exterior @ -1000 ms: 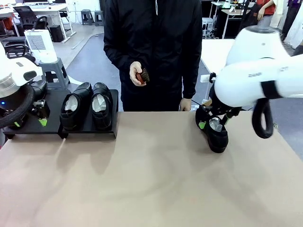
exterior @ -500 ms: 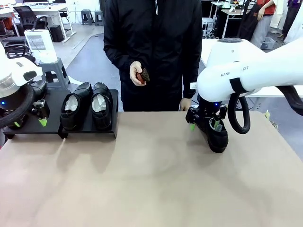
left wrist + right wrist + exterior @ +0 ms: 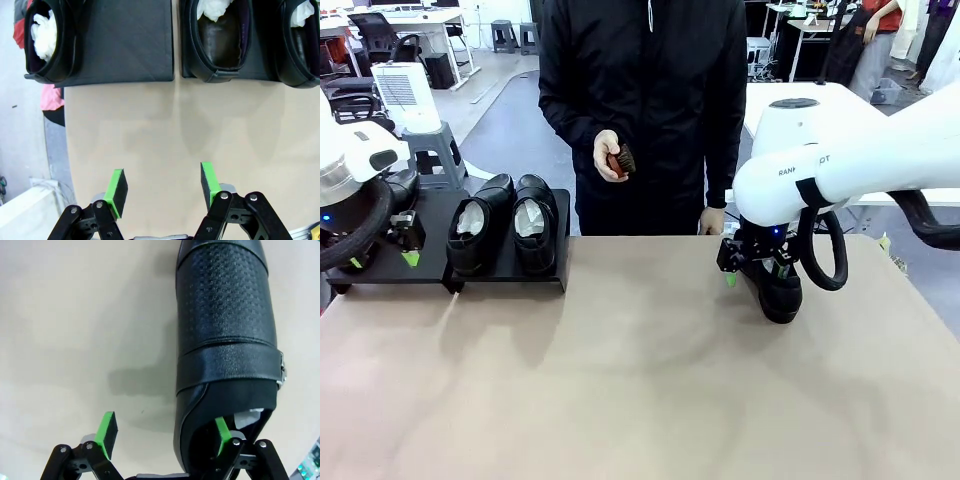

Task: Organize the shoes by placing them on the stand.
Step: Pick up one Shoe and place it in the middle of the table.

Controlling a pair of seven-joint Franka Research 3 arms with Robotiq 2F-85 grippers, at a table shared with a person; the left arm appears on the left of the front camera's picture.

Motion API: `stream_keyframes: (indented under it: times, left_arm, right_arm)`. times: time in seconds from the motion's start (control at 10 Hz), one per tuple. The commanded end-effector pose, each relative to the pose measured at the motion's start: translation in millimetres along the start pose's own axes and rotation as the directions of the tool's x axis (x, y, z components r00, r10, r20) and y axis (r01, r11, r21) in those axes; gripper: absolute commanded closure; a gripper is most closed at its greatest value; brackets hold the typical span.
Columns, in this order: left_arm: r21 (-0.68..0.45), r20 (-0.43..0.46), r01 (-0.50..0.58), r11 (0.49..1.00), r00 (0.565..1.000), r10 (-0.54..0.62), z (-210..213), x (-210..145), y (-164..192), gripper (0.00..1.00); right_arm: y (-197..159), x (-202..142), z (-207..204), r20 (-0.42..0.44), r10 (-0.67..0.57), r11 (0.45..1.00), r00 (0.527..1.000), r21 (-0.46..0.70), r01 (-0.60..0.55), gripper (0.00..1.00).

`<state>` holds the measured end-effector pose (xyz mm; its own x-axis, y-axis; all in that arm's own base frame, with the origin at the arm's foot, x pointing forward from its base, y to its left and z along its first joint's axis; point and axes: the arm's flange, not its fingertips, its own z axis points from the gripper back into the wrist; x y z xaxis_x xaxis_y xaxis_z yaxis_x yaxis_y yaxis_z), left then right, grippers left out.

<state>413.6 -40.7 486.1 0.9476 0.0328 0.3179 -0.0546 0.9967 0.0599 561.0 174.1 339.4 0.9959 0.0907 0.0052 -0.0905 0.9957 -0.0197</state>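
The right gripper (image 3: 162, 437) stands with its jaws spread wide, straddling one side wall of a lone shoe (image 3: 225, 340): one green pad (image 3: 221, 435) sits inside the shoe's opening and the other lies outside over the tan table (image 3: 75, 315); whether the pads press the leather I cannot tell; in the front view this shoe (image 3: 780, 292) rests on the table's right part, well apart from the stand (image 3: 500, 265); the left gripper (image 3: 162, 184) hangs wide and empty above bare table just before the stand's edge (image 3: 125, 50); three more shoes sit on the stand, one (image 3: 47, 40) apart, two (image 3: 220, 42) side by side; the person (image 3: 640, 100) holds a small brush (image 3: 623, 160).
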Motion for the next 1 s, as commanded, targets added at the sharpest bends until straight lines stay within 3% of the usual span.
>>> stream_keyframes:
  times: [0.0, 0.3, 0.4, 0.9]
  left_arm:
    - [-0.006, -0.004, -0.003, 1.0, 1.0, 0.003, 1.0, -0.5, 1.5, 0.23]
    - [-0.006, -0.004, -0.003, 1.0, 1.0, 0.003, 1.0, -0.5, 1.5, 0.23]
    - [-0.006, -0.004, -0.003, 1.0, 1.0, 0.003, 1.0, -0.5, 1.5, 0.23]
    - [-0.006, -0.004, -0.003, 1.0, 1.0, 0.003, 1.0, -0.5, 1.5, 0.23]
  right_arm:
    - [1.7, 7.7, -1.7, 0.016, -0.032, 0.999, 0.999, -0.017, 0.032, 0.26]
    - [-2.4, 6.0, -1.3, 0.022, -0.043, 0.999, 0.999, -0.02, 0.043, 0.85]
    - [-2.7, 5.9, -1.8, 0.03, -0.052, 0.998, 0.998, -0.037, 0.053, 1.0]
    - [-3.3, 5.5, 3.3, 0.042, -0.076, 0.995, 0.996, -0.061, 0.079, 1.0]
